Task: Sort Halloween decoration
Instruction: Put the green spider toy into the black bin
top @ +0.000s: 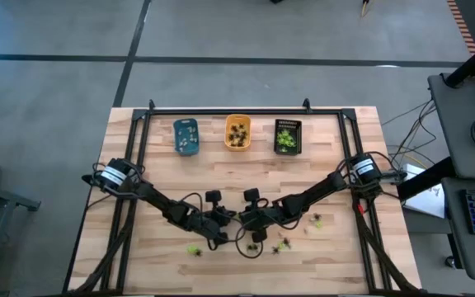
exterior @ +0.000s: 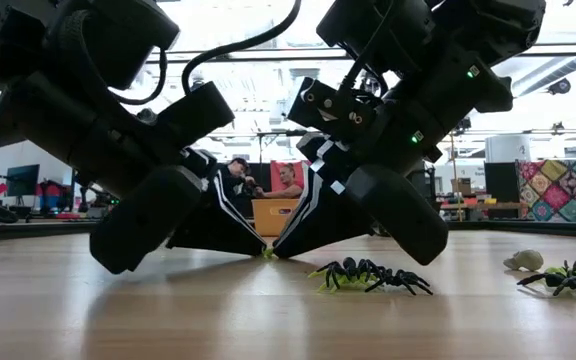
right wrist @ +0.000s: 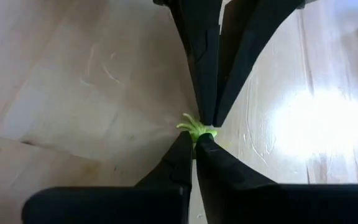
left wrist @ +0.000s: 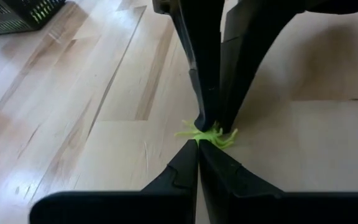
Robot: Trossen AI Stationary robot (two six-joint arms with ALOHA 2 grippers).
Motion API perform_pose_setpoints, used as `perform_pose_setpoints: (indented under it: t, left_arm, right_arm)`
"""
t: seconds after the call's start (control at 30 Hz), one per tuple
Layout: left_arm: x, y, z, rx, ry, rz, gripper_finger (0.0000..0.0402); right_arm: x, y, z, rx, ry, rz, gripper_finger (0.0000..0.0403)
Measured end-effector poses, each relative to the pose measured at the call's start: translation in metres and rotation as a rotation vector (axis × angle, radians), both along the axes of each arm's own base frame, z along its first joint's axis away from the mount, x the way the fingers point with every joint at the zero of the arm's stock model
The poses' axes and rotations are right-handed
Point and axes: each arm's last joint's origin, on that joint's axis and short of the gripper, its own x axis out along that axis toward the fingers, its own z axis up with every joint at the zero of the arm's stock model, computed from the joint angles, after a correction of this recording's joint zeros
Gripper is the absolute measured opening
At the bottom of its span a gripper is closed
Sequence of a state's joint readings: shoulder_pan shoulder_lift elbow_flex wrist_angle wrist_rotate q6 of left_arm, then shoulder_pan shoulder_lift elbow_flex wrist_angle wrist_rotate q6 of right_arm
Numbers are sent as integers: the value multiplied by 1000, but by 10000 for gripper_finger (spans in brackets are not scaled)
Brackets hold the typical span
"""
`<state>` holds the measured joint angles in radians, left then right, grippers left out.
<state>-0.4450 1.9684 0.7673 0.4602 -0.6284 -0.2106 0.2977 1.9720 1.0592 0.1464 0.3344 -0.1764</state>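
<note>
At table centre, both arms meet tip to tip. Left gripper pinched closed on yellow-green spider; right gripper closed on same spider from opposite side. Black spider on yellow-green one lies near, beside right gripper.

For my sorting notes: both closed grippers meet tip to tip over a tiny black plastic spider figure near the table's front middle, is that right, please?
Not quite: the tiny plastic spider figure pinched between the left gripper and the right gripper is yellow-green, not black, as both wrist views show. The rest stands.
</note>
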Motion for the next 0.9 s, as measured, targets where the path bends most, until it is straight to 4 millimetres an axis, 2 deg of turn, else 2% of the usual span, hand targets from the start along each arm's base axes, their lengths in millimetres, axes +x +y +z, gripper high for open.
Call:
perform_pose_setpoints:
  t: [0.33, 0.43, 0.57, 0.73, 0.9]
  left_arm:
    - [-8, 0, 17, 49, 21, 27, 0]
    - [-14, 0, 28, 97, 18, 70, 0]
    - [-25, -1, 50, 126, 6, 105, 0]
    - [-38, -8, 82, 90, -53, 83, 0]
    - [-50, -14, 110, 33, -139, 51, 0]
  right_arm:
    - [-1, -1, 12, 19, -29, -27, 8]
    - [-2, -4, 21, 40, -48, -63, 8]
    - [-5, -12, 43, 64, -73, -191, 8]
    - [-12, -44, 88, 159, -42, -392, 8]
    - [-30, -94, 130, 301, 25, -579, 8]
